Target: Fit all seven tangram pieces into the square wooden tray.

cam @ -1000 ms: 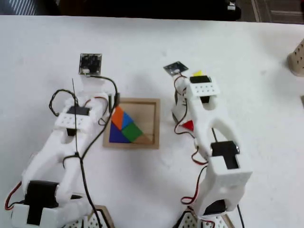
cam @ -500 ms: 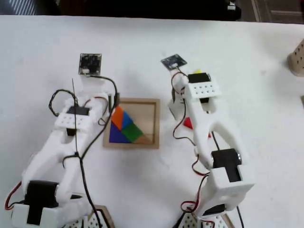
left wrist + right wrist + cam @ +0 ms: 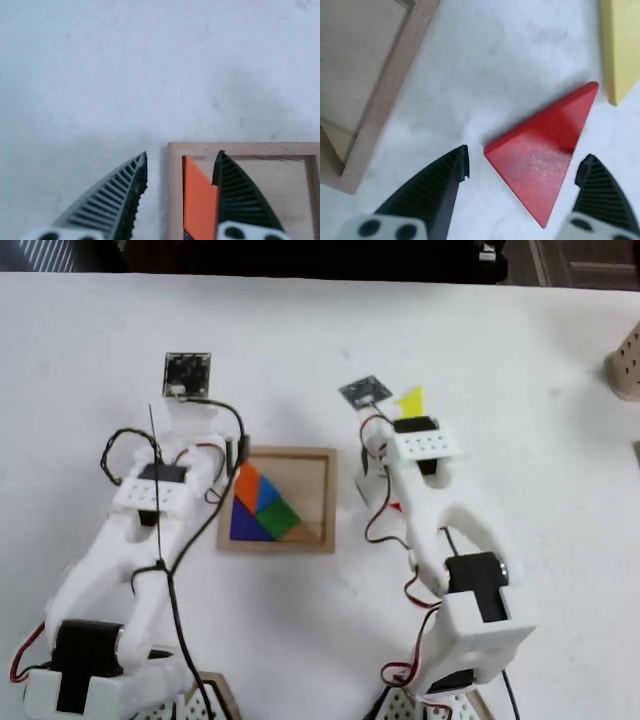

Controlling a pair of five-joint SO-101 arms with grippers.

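The square wooden tray (image 3: 325, 502) lies between the arms and holds an orange piece (image 3: 250, 483), blue pieces (image 3: 248, 523) and a green piece (image 3: 283, 516) in its left half. My left gripper (image 3: 182, 154) stands open astride the tray's left wall (image 3: 175, 190), its black finger over the orange piece (image 3: 199, 200). My right gripper (image 3: 526, 153) is open low over the table, with a red triangle (image 3: 545, 165) lying flat between its fingers. A yellow piece (image 3: 620, 45) lies just beyond the red triangle (image 3: 397, 507); the yellow piece (image 3: 410, 400) is beyond the right arm.
The tray's corner (image 3: 385, 95) lies close beside the right gripper. A pegged wooden block (image 3: 625, 365) stands at the table's right edge. Wooden bases (image 3: 215, 695) sit at the near edge by the arms' feet. Red and black cables hang along both arms.
The right arm has moved toward the near side, uncovering the yellow piece and hiding most of the red triangle under its wrist. The left arm has kept still.
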